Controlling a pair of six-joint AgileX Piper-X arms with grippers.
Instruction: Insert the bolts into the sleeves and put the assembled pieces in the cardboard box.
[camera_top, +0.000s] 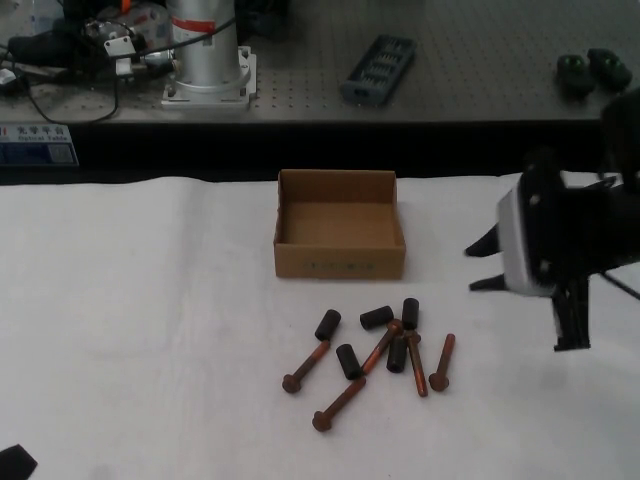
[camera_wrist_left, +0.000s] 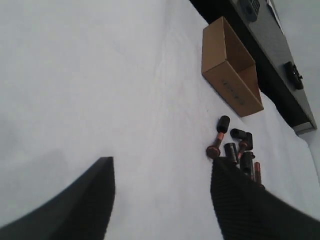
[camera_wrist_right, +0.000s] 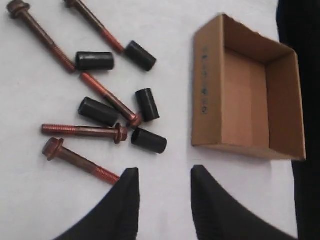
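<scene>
As I look over the bench from the high camera, the cardboard box (camera_top: 340, 262) stands open-topped on the white cloth (camera_top: 120, 330). The loose parts lie scattered just in front of it, on the side nearer the arms. From the right wrist camera I count five copper-coloured bolts (camera_wrist_right: 82, 131) and five short black sleeves (camera_wrist_right: 98, 111), all lying flat on the cloth outside the box. Several of them touch, and one bolt's threaded tip comes right up to a sleeve's end, though I cannot tell whether it enters. My right gripper (camera_wrist_right: 164, 174) hangs above the cloth near the pile and beside a corner of the box, its fingers (camera_wrist_right: 122, 210) a moderate gap apart with nothing between them. My left gripper (camera_wrist_left: 161, 165) sits well apart from the parts, off to the left, its fingers (camera_wrist_left: 87, 200) spread wide over bare cloth and holding nothing.
</scene>
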